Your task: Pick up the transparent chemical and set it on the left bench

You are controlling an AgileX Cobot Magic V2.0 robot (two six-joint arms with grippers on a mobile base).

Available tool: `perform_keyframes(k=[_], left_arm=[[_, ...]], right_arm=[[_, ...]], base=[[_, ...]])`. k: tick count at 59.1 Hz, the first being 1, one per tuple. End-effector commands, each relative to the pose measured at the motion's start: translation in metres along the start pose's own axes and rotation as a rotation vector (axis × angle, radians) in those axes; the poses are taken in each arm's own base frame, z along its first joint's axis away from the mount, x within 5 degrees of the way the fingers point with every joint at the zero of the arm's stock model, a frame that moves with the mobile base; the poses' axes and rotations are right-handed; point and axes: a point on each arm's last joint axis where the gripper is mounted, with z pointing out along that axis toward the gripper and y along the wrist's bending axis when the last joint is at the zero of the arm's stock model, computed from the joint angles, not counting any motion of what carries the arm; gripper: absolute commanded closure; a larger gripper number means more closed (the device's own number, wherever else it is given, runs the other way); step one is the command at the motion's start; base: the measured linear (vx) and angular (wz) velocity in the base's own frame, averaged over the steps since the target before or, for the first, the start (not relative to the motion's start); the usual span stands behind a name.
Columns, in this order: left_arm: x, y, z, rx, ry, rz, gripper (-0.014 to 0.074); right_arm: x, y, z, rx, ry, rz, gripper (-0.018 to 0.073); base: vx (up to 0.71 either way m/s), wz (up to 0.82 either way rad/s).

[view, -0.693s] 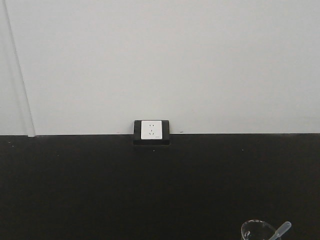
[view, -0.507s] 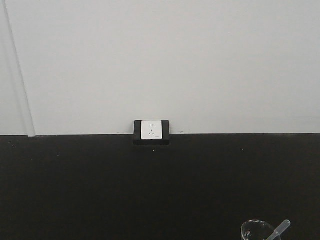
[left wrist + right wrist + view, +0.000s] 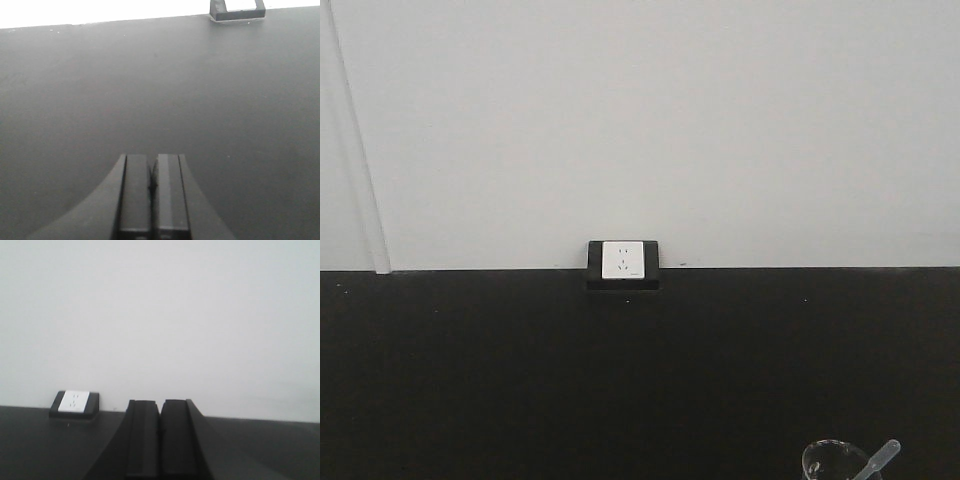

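With left gripper [image 3: 151, 186] and right gripper [image 3: 160, 440] both closed on nothing, I'd spread the right wide before clasping what looks like the clear beaker [image 3: 830, 462], cropped at frame's edge, below its rim.

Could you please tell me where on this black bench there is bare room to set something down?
The black bench is bare everywhere in view between the socket box at the back wall and the beaker with its dropper at the front right. Only that near-right corner is occupied.
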Motion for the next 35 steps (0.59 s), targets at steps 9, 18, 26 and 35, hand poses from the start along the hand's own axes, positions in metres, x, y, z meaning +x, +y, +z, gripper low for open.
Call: perform_keyframes(k=[9,18,26,35], left_arm=[[-0.003,0.000,-0.001,-0.002,-0.081,-0.009,0.0600],[-0.003,0.000,-0.001,-0.002,-0.081,-0.009,0.0600],[-0.003,0.000,-0.001,-0.002,-0.081,-0.009,0.0600],[-0.003,0.000,-0.001,-0.002,-0.081,-0.009,0.0600]], right_arm=[[-0.038,-0.002,0.043,-0.002,-0.025,-0.015,0.0561],[-0.030,-0.001,0.061,-0.005,0.003,0.018,0.0506],[-0.023,-0.001,0.072,-0.007,0.042,0.038,0.0368],[-0.013,0.000,0.083,-0.009,0.095,0.038,0.0101]], base=[[0.00,0.00],[0.00,0.00],[0.00,0.00],[0.00,0.00]])
